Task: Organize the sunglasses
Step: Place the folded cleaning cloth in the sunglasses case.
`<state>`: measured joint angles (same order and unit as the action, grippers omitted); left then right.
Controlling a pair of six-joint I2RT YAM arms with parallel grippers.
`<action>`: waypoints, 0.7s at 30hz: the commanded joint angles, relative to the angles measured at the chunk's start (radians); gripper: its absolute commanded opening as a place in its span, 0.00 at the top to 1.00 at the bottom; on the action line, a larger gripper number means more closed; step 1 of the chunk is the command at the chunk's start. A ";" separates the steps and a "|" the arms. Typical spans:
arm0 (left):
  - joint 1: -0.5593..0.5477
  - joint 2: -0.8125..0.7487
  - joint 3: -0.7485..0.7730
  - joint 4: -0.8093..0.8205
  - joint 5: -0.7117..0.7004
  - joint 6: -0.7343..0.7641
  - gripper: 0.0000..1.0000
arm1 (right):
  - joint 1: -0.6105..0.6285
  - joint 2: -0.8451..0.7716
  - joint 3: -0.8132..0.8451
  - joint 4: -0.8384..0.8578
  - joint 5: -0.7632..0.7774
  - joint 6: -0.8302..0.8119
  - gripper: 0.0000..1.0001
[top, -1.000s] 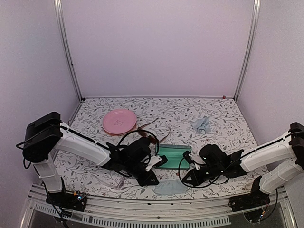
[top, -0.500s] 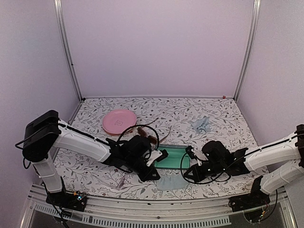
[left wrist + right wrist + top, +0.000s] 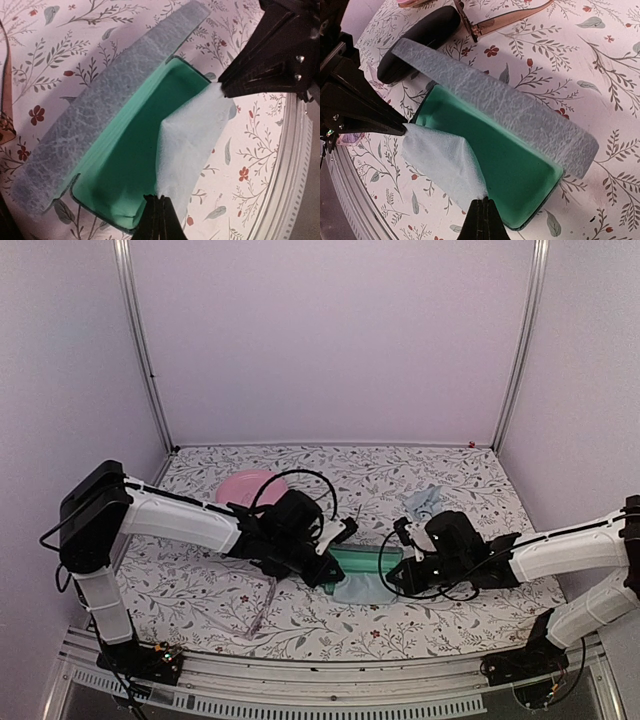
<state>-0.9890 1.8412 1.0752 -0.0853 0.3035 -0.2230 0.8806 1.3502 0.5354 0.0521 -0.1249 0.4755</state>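
The left end effector point(image 3: 159, 205) and right end effector point(image 3: 223, 90) each pinch a corner of a pale fabric cloth point(image 3: 190, 140), which is stretched over the open, green-lined grey-blue case point(image 3: 130, 155). The reddish-brown sunglasses point(image 3: 510, 19) lie on the counter at eleven o'clock from the case, and the pale transparent pair point(image 3: 262, 608) at seven. Lining the case looks to be the step in hand. Next, the cloth needs lowering in and releasing.

The cloth point(image 3: 192, 132) pinched between left gripper point(image 3: 159, 202) and right gripper point(image 3: 482, 202) bars the case point(image 3: 120, 150) just ahead; farther in, its hollow lies bare.

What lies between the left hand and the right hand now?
A pale cloth, pinched at opposite corners by the left hand and right hand, partly over the open green-lined case; clearest in the right wrist view.
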 commanded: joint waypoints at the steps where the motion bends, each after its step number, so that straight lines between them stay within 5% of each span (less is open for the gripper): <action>1: 0.031 0.038 0.037 -0.050 -0.028 0.043 1.00 | -0.018 0.052 0.052 -0.012 0.043 -0.036 1.00; 21: 0.066 0.099 0.105 -0.091 -0.078 0.091 1.00 | -0.035 0.161 0.125 -0.025 0.096 -0.070 1.00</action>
<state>-0.9440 1.9202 1.1461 -0.1574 0.2474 -0.1608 0.8547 1.4929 0.6281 0.0372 -0.0559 0.4252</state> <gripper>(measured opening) 0.007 0.013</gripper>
